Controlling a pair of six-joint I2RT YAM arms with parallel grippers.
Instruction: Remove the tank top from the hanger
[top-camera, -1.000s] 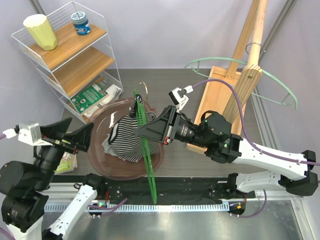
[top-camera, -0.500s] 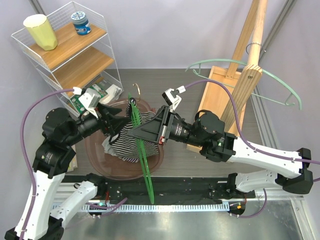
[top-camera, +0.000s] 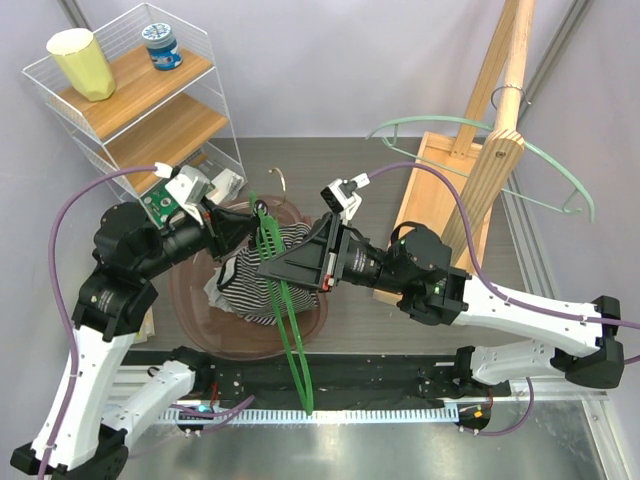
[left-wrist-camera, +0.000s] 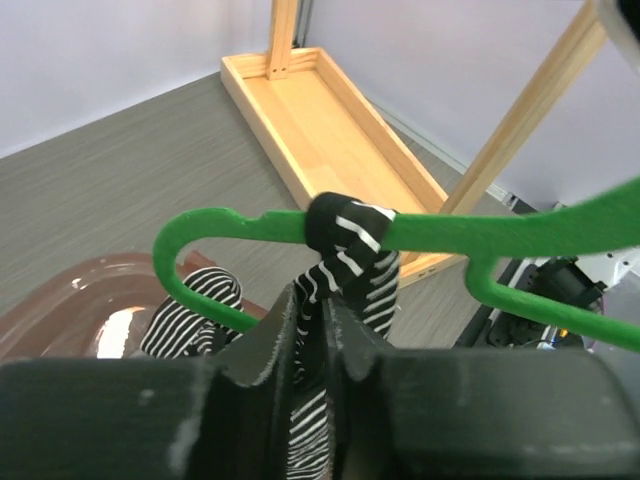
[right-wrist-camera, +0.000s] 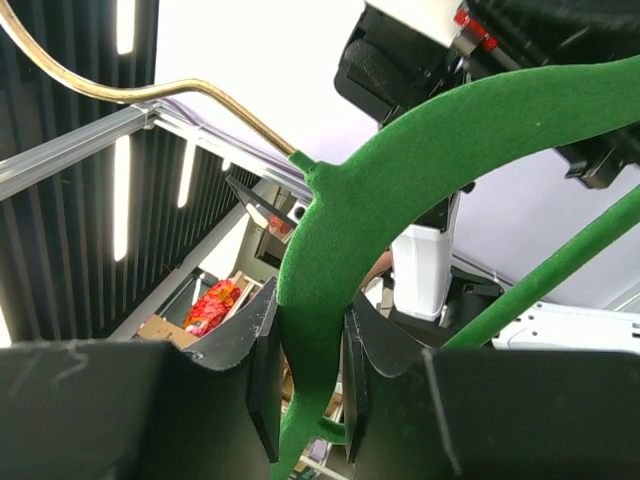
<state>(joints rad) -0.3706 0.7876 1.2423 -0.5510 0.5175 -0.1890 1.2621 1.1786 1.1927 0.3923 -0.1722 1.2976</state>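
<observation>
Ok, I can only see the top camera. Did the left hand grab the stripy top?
Observer: Yes. Its wrist camera shows the left hand pinching the striped tank top just under the green hanger.
Operator: And what's the other hand doing?
Observer: The right hand is shut on the hanger, just below its gold hook.
Operator: Is the strap off yet?
Observer: No. The strap is wrapped over the hanger's arm.
</observation>
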